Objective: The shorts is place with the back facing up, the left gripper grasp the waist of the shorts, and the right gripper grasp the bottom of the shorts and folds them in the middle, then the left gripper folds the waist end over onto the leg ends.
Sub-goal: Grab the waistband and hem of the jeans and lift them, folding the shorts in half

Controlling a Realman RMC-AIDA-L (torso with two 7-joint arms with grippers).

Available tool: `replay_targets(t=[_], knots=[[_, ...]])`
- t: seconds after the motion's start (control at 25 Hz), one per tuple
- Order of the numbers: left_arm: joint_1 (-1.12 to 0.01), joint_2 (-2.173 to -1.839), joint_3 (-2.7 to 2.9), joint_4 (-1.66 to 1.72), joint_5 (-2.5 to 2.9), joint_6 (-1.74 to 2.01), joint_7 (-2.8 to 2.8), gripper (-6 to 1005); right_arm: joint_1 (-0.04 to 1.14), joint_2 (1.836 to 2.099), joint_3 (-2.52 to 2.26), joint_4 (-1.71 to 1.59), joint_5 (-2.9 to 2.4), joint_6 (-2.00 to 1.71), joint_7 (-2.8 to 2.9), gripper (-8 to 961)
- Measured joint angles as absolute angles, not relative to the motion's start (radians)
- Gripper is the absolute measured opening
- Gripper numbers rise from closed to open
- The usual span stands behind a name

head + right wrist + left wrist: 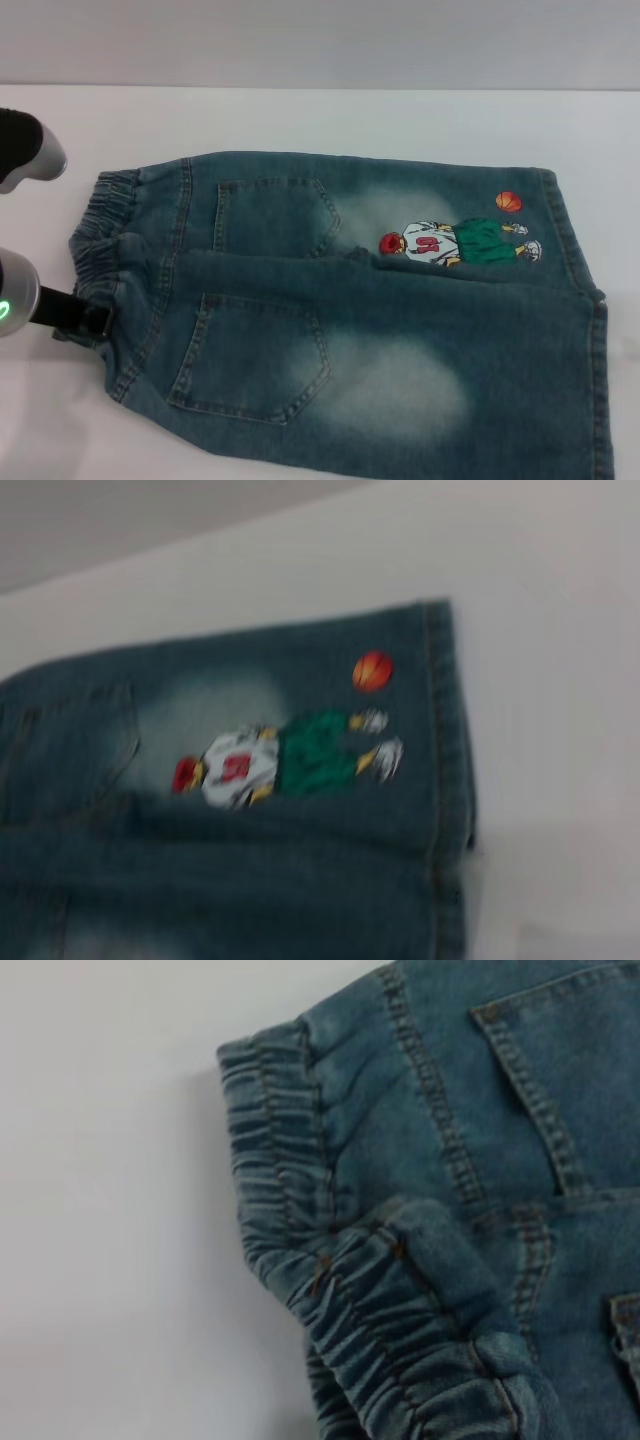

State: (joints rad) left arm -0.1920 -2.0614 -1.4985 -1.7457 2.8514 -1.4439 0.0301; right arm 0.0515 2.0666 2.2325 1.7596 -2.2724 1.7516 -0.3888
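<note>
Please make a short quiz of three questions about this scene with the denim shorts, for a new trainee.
1. True or false: the shorts lie with the back pockets facing up.
2. What is embroidered near the leg hem? A) flower B) basketball player C) car
3. At which end of the shorts is the left gripper?

Key:
1. True
2. B
3. At the elastic waistband, on the robot's left.

Denim shorts [360,320] lie spread out on the white table [300,120], left end effector [95,318] at the waistband.

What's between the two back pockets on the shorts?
Head view: a fold edge of denim crosses between the far pocket and near pocket; nothing else.
</note>
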Motion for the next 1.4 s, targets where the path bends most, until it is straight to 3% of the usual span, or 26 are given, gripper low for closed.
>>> replay_targets(t=[0.32, 1.4], knots=[[-0.217, -2.062, -1.485, -1.749, 2.851, -1.446, 0.01, 137, 0.054, 2.071, 2.191, 1.707, -2.268, 1.777, -0.379, 670], [-0.23, -2.062, -1.485, -1.742, 2.852, -1.45, 0.008, 124, 0.041, 2.074, 1.967, 1.594, -2.309, 1.725, -0.346, 661]])
